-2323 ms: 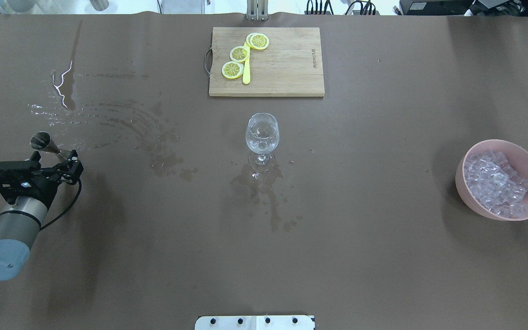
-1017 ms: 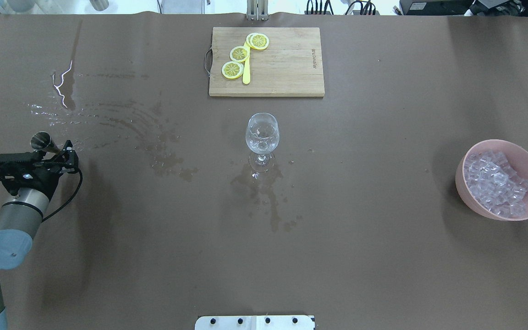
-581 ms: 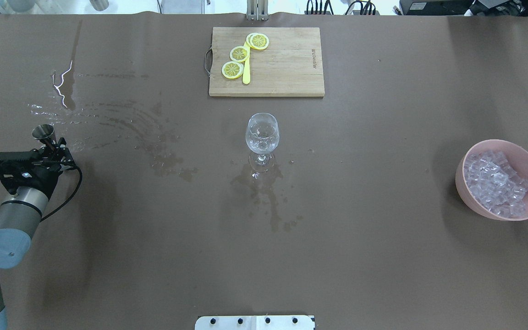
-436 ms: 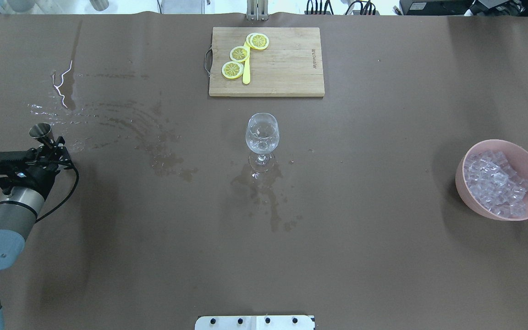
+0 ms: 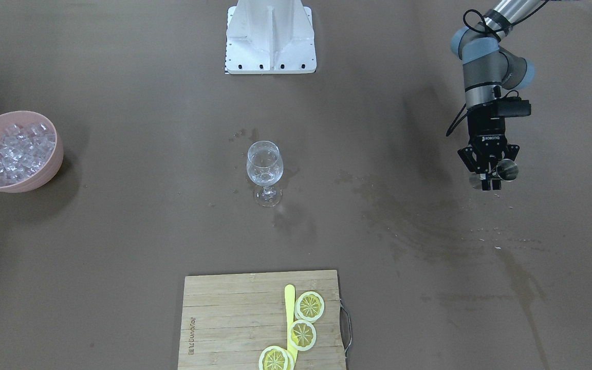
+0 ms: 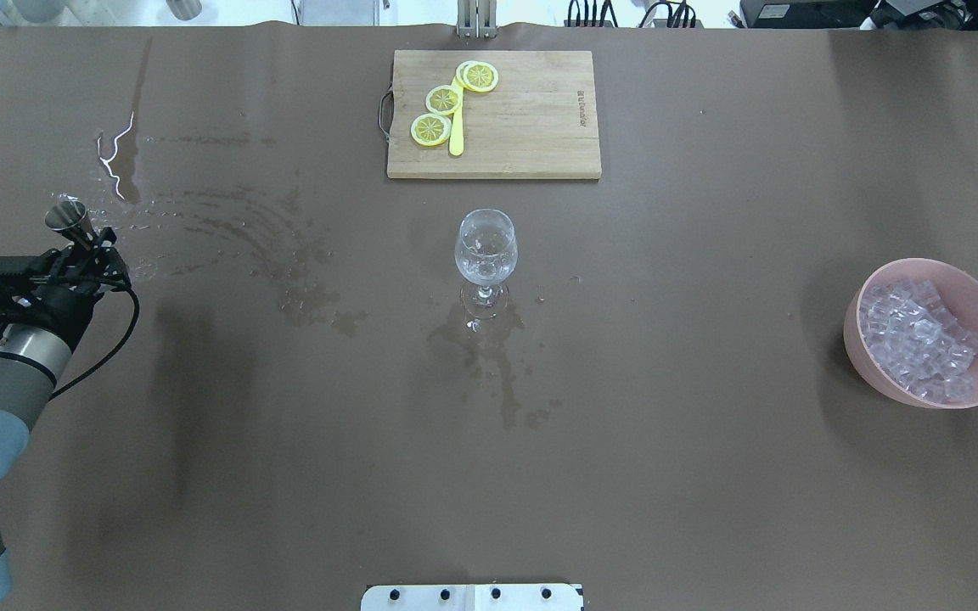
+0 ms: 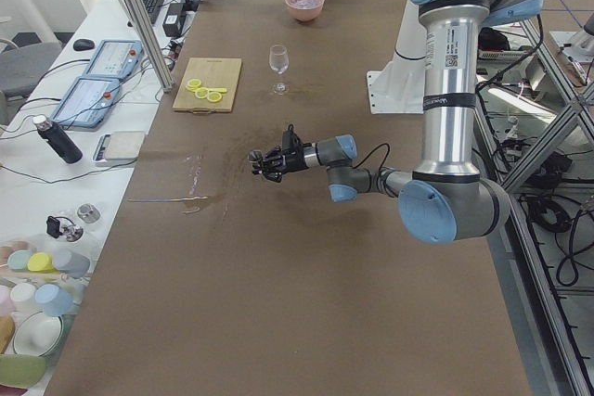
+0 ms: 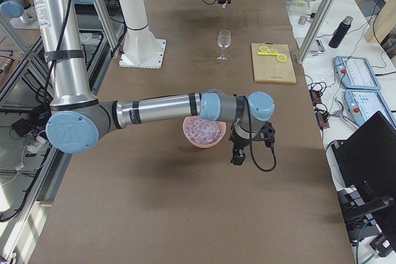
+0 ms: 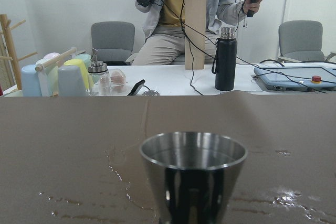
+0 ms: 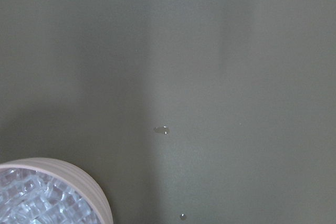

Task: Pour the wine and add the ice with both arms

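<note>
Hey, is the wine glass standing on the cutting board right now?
No, the wine glass stands on the bare brown table, apart from the cutting board and nearer the robot.

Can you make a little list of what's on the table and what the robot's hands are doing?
Left gripper: shut on a metal cup
Right gripper: beside the pink bowl; open
Ice: heaped in the pink bowl
Wine glass: upright, mid-table
Cutting board: three lemon slices on it
Table: wet patches
</note>
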